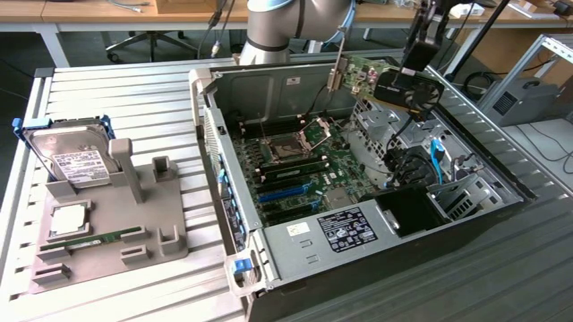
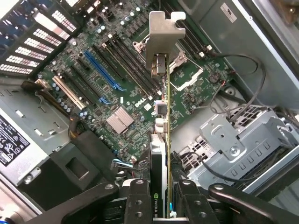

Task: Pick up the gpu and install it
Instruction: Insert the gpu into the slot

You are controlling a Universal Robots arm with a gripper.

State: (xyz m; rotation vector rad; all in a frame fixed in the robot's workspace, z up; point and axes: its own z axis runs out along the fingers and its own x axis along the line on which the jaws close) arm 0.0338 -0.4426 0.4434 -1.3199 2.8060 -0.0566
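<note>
Fingers [image 2: 138, 203] gripped the gpu [image 2: 161, 108] by its flat faces, opposite the bracket [image 2: 164, 35]; card judged light, stiff, fragile.

gpu [image 1: 367, 69]: green board with a black cooler.
bracket [image 2: 164, 32]: silvery, plain.
gripper [image 2: 162, 189]: black.
arm [image 1: 278, 23]: silver-grey.
motherboard [image 1: 300, 164]: green, dotted with small silver parts; long black slots.
slot [image 1: 284, 193]: bright blue.
case [image 1: 268, 84]: bare grey metal inside, black outer skin.
sticker [image 1: 345, 231]: black with white print.
cable [image 1: 437, 157]: blue.
drive [image 1: 72, 157]: silver, with a white label printed in black; blue frame around it.
stand [image 1: 117, 221]: plain mid grey.
stick [image 1: 94, 238]: green.
table [image 1: 117, 87]: light grey, ribbed in parallel slats.
</note>
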